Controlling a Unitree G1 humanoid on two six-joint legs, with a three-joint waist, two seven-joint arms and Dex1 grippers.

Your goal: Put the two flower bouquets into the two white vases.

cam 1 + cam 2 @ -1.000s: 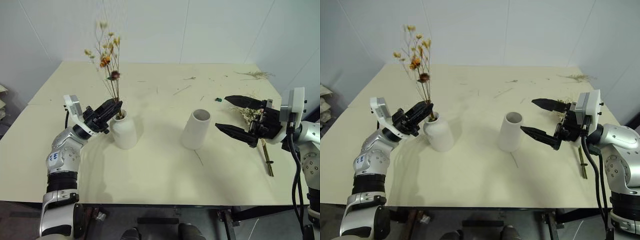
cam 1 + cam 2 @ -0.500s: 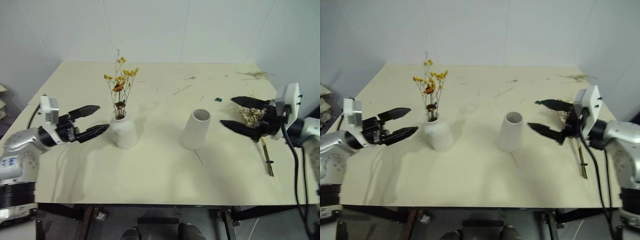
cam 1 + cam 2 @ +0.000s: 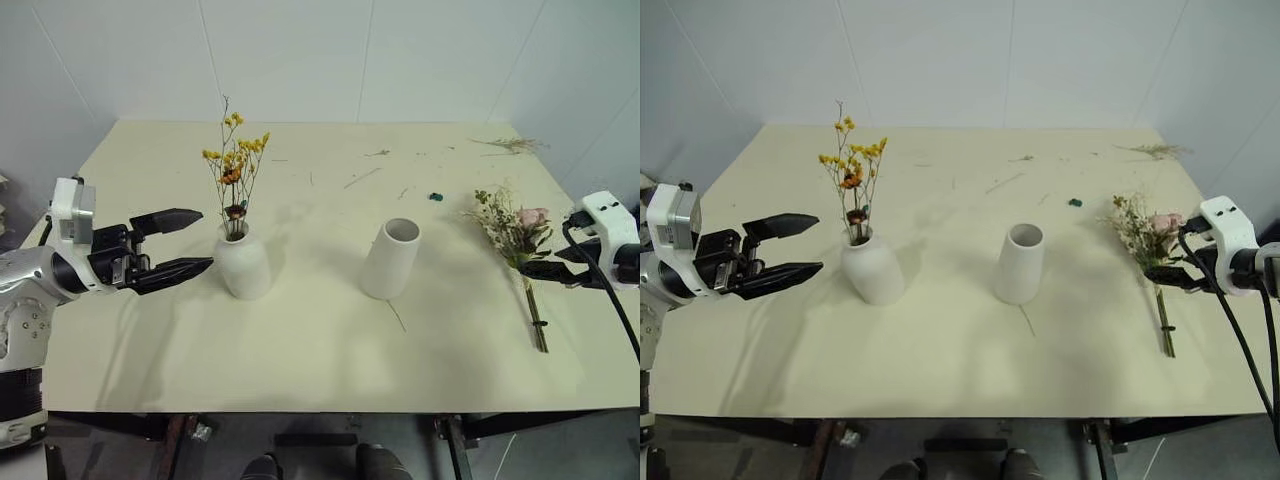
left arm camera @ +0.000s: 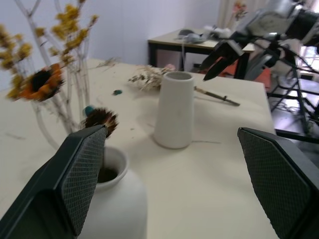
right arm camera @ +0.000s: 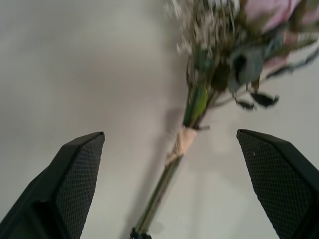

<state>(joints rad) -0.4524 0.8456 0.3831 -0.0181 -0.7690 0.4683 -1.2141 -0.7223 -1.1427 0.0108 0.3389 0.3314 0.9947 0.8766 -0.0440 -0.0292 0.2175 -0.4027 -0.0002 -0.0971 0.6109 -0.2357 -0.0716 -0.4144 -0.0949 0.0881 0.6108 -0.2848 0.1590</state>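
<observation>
Left end effector (image 3: pixel 198 240) back from one filled vase (image 3: pixel 244 266) (second vase (image 3: pixel 390 259) empty).

No text, label, brand, number or sign could be read in any of the views.

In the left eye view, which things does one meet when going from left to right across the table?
Left gripper → squat rounded white vase holding the thin dried sprig bunch → tall white cylinder vase → pink rose bouquet lying flat → right gripper.
</observation>
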